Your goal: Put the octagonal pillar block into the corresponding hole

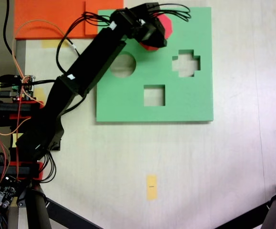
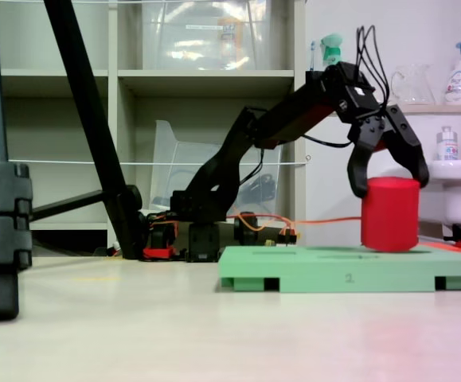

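The red octagonal pillar block [image 2: 390,219] stands upright at the far part of the green foam board [image 2: 326,270], its base at the level of the board's top. My gripper [image 2: 389,189] comes down from above, with one black finger on each side of the block's upper end, shut on it. In a fixed view from above, the gripper [image 1: 153,34] covers most of the block [image 1: 166,26] near the top edge of the board [image 1: 128,107]. The corresponding hole is hidden beneath the block and gripper.
The board has a round cutout [image 1: 123,65], a cross-shaped cutout [image 1: 186,63] and a square cutout [image 1: 154,95]. Orange foam sheets [image 1: 52,19] lie at the top left. The arm's base and wiring [image 1: 14,105] fill the left edge. A yellow tape mark [image 1: 151,186] lies on the table.
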Robot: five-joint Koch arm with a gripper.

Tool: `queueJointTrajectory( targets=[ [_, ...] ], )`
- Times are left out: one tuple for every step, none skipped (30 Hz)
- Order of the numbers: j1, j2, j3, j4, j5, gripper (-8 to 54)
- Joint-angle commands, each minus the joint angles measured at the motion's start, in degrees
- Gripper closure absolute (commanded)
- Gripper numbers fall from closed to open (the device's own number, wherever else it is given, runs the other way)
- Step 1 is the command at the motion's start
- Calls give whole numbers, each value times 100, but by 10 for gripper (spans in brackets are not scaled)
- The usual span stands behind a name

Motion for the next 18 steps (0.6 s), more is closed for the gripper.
queueJointTrajectory(
  targets=[
    [-44,211,-220,70,141,123],
    [-44,176,-220,70,264,122],
    [-44,132,-220,70,404,121],
    [-44,105,-220,79,536,120],
    [-53,62,-220,97,738,118],
    [-62,35,-220,132,853,118],
    [-62,9,-220,141,879,118],
    [-79,-18,-220,149,896,118],
    [-88,-44,-220,149,923,118],
    [-97,-53,-220,149,949,118],
    [-105,-79,-220,149,958,118],
    [-123,-97,-220,149,1055,118],
    [-132,-105,-220,158,1134,117],
    [-141,-123,-220,149,1143,118],
    [-167,-158,-220,149,1151,118],
    [-193,-193,-220,149,1160,118],
    [-229,-220,-229,132,1178,118],
    [-264,-264,-229,123,1213,119]
  ],
)
